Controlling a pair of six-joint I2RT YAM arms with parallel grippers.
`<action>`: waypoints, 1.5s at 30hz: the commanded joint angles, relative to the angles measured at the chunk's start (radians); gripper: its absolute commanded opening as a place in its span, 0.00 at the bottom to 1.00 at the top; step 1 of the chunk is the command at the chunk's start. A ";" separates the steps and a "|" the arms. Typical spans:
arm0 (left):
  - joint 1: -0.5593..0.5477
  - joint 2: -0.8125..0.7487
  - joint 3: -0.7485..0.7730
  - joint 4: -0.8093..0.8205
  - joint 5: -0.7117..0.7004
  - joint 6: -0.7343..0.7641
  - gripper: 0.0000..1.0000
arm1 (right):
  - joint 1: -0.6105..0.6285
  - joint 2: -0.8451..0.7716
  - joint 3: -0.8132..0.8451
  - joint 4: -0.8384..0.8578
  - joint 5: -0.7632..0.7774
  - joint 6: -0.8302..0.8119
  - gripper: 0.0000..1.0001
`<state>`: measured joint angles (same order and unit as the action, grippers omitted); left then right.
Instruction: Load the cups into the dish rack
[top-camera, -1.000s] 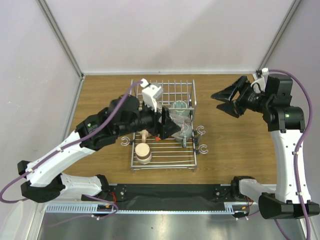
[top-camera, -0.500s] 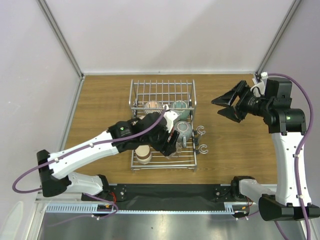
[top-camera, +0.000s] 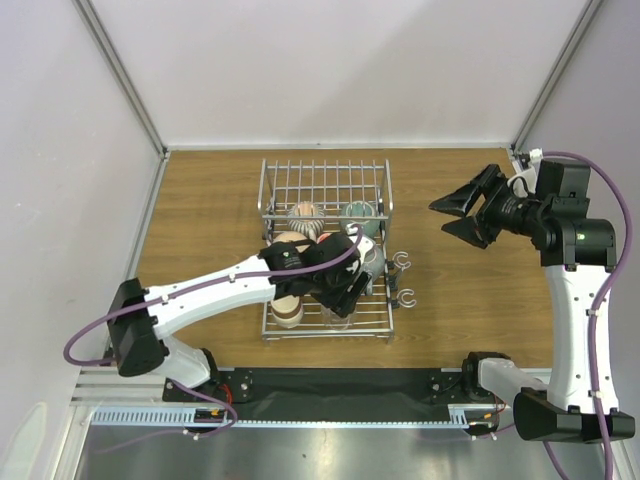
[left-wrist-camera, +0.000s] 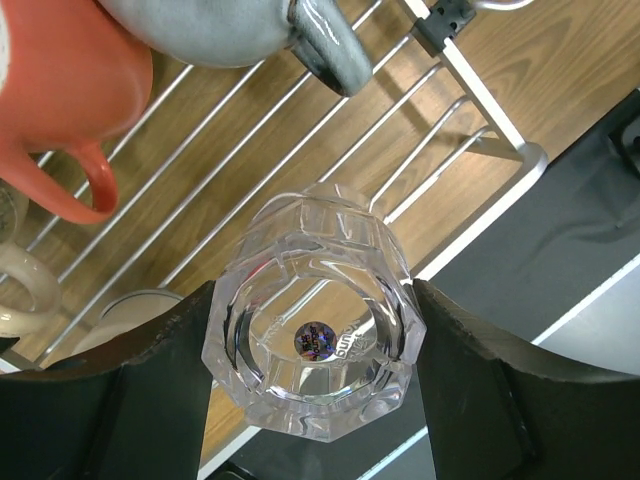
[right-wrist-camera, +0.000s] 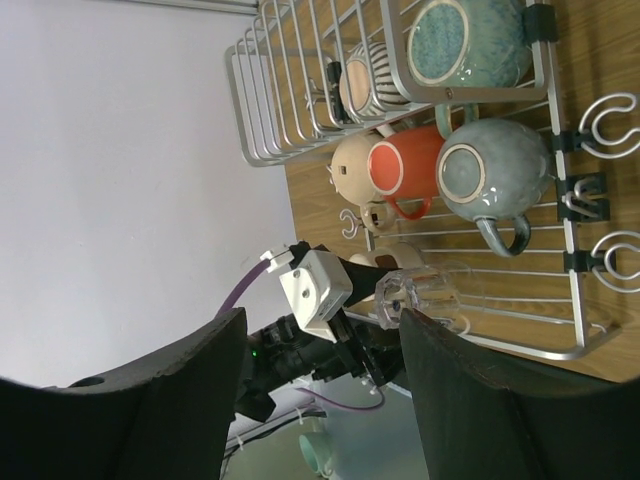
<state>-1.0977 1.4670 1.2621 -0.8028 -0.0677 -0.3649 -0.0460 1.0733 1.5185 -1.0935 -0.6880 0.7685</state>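
A clear glass cup (left-wrist-camera: 315, 345) hangs mouth-down over the front slats of the dish rack (top-camera: 385, 330), and my left gripper (top-camera: 338, 292) is shut on its sides. Behind it in the rack lie a red-orange mug (left-wrist-camera: 60, 80), a grey-green mug (left-wrist-camera: 200, 25) and two beige cups (left-wrist-camera: 25, 290). Upright tines at the back hold a ribbed cup (top-camera: 303, 215) and a teal cup (top-camera: 358, 213). In the right wrist view the glass cup (right-wrist-camera: 420, 295) shows above the rack's front rail. My right gripper (top-camera: 440, 216) hovers open and empty over bare table, right of the rack.
Small wire hooks (top-camera: 403, 262) stick out from the rack's right side. A black strip (top-camera: 340, 385) runs along the near table edge between the arm bases. Grey walls close in the wooden table (top-camera: 200, 200) at the back and on both sides.
My left arm has swung from the middle of the rack towards its front edge, carrying the glass cup. The right gripper has drifted slightly right, still open.
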 joint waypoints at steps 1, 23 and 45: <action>-0.008 0.027 0.036 -0.019 -0.012 0.020 0.00 | -0.014 -0.019 0.011 -0.029 -0.019 -0.031 0.69; 0.038 -0.020 -0.015 0.007 -0.043 -0.055 0.00 | -0.057 -0.024 -0.067 -0.134 -0.087 -0.136 0.69; 0.079 0.147 0.005 0.119 -0.040 -0.029 0.31 | -0.086 -0.038 -0.141 -0.171 -0.122 -0.207 0.70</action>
<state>-1.0416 1.5921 1.2327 -0.6968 -0.1036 -0.4171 -0.1268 1.0451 1.3911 -1.2812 -0.7738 0.5655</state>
